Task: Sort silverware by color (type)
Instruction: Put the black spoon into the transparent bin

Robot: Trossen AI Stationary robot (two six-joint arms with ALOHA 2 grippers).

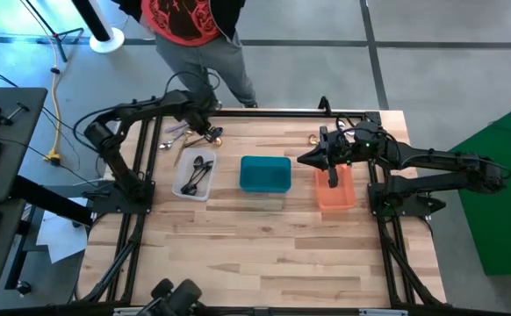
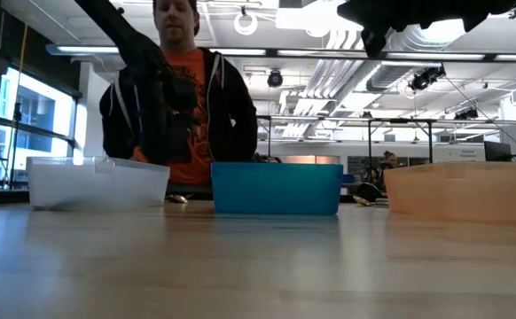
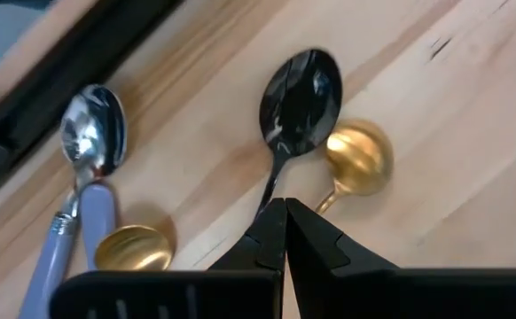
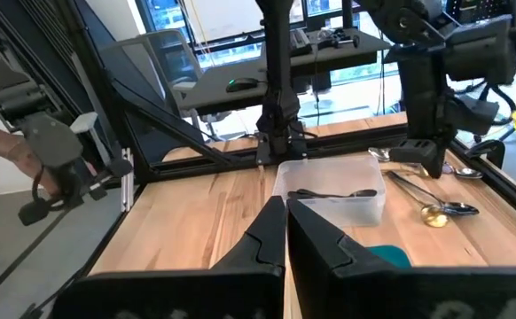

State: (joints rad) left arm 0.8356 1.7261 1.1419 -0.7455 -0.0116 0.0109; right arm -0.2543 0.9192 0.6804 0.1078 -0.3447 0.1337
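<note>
Grey floor (image 1: pixel 326 53), bright windows (image 2: pixel 27 115), ceiling ducts (image 2: pixel 329 80)

We saw the left gripper (image 1: pixel 212 132) lowered at the upper left of the high view, jaws closed. The right gripper (image 1: pixel 333 180) hung right of centre, jaws also closed.

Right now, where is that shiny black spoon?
The black spoon lies on the wooden table at its far left, beside a gold spoon, under the left claw, near the clear bin.
</note>
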